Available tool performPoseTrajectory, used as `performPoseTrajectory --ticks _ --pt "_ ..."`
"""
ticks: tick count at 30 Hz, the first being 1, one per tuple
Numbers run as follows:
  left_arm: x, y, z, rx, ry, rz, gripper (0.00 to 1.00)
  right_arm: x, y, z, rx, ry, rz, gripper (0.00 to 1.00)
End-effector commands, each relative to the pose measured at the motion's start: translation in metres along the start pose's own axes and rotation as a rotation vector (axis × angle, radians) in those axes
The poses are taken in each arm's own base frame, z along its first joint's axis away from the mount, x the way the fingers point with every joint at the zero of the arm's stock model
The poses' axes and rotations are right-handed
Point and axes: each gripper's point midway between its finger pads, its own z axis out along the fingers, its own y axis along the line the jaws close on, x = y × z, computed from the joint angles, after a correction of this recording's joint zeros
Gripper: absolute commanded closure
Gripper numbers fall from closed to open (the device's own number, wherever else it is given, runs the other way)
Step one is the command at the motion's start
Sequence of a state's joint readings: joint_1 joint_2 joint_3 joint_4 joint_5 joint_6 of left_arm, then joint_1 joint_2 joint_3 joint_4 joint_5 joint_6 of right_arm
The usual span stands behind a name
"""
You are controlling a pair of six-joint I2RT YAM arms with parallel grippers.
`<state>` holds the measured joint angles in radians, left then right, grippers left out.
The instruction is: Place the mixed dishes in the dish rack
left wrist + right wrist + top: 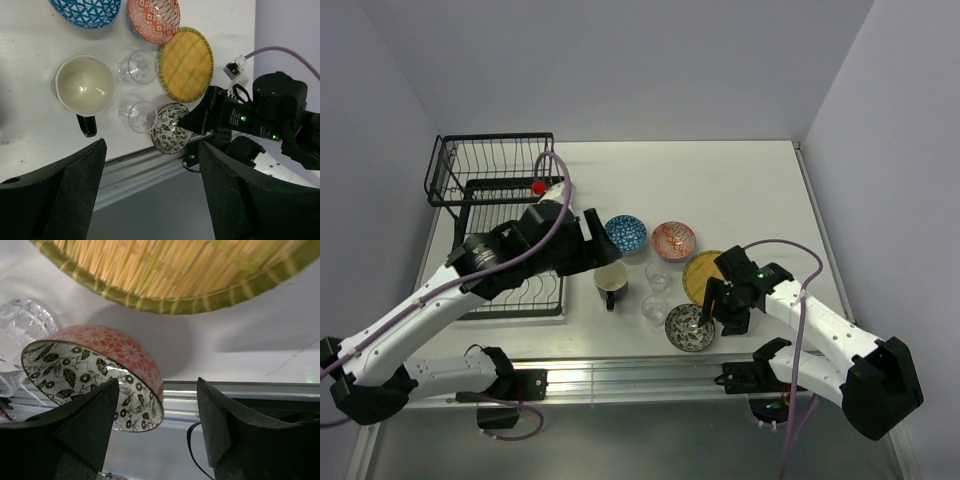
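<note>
The black wire dish rack (490, 172) stands at the back left. The dishes sit mid-table: blue bowl (626, 233), orange-red bowl (673, 239), yellow plate (700, 276), two clear glasses (658, 275) (653, 308), dark mug (611, 281) and grey-green leaf-patterned bowl (689, 327). My right gripper (157, 390) is open, with the right rim of that bowl (95, 375) between its fingers: one finger over the inside, the other well clear of the outside. My left gripper (150, 190) is open and empty, held above the mug (86, 85).
The table's metal front rail (620, 378) runs just below the grey-green bowl. My left arm (510, 255) lies over the rack's lower tier. The yellow plate (175, 270) and a glass (22, 325) lie close to the right gripper.
</note>
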<state>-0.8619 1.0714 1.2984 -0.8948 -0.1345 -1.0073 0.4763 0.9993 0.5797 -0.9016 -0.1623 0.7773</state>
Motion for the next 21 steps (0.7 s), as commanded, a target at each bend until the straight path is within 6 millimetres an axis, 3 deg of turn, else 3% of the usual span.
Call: performPoseTrajectory --ticks 1,3,7,10,11,13,14,17,21 --pt "0.003 -0.015 -0.005 -0.045 -0.052 0.077 0.20 -0.003 0.013 0.002 -0.026 -0.032 -0.010 0.31" --pt "0.005 -0.021 -0.007 -0.051 -0.064 0.111 0.22 0.000 0.016 0.003 -0.026 -0.030 -0.029 0.37" --pt "0.029 -0.040 -0.003 -0.022 -0.045 0.182 0.26 0.003 0.017 0.010 -0.006 -0.014 -0.050 0.48" --pt "0.037 -0.052 -0.002 -0.007 -0.046 0.215 0.36 0.001 0.017 0.009 0.005 -0.024 -0.065 0.81" --pt "0.037 -0.055 -0.002 -0.004 -0.050 0.226 0.47 0.000 0.017 0.007 0.010 -0.027 -0.065 1.00" --pt "0.039 -0.068 -0.003 0.039 -0.057 0.239 0.55 -0.003 0.018 0.003 0.009 -0.052 -0.073 1.00" --pt "0.039 -0.074 -0.004 0.063 -0.062 0.258 0.53 -0.005 0.019 -0.003 0.013 -0.062 -0.076 1.00" --pt "0.046 -0.098 -0.003 0.180 -0.050 0.320 0.38 -0.015 0.023 -0.025 0.023 -0.112 -0.094 1.00" --pt "0.066 -0.129 -0.005 0.286 -0.039 0.478 0.29 -0.026 0.035 -0.064 -0.009 -0.175 -0.129 1.00"
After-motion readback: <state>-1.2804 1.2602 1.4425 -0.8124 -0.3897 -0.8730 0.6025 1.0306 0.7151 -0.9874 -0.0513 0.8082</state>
